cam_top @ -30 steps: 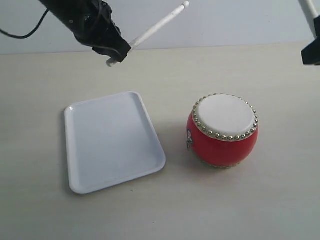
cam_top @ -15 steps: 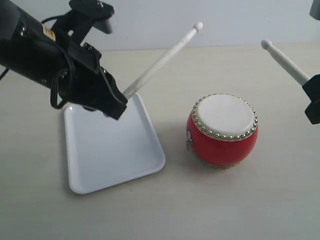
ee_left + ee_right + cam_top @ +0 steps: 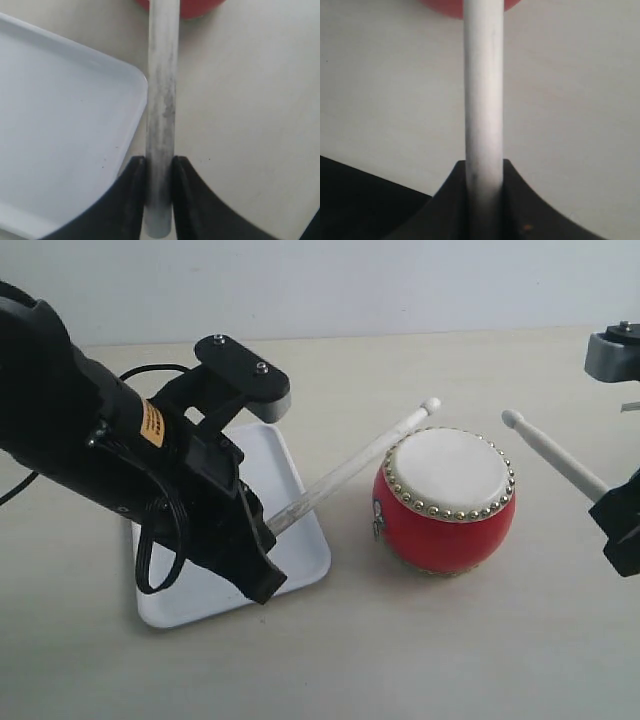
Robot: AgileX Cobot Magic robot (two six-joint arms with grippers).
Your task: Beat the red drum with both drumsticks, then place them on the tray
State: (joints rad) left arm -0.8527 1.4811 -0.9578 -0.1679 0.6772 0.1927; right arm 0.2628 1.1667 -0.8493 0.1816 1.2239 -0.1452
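Low by tray (image 3: 303, 552) edge, left claw (image 3: 268, 530) around drumstick (image 3: 350, 468)

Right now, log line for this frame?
left hand: shut on left drumstick | right hand: shut on right drumstick | tips by red drum | tray: no sticks

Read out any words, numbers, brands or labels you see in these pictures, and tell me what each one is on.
Orange sticker on the left arm: dark print, too small to read.
Red drum, tray, left drumstick, right drumstick: no writing visible.
Nothing else readable in any view.
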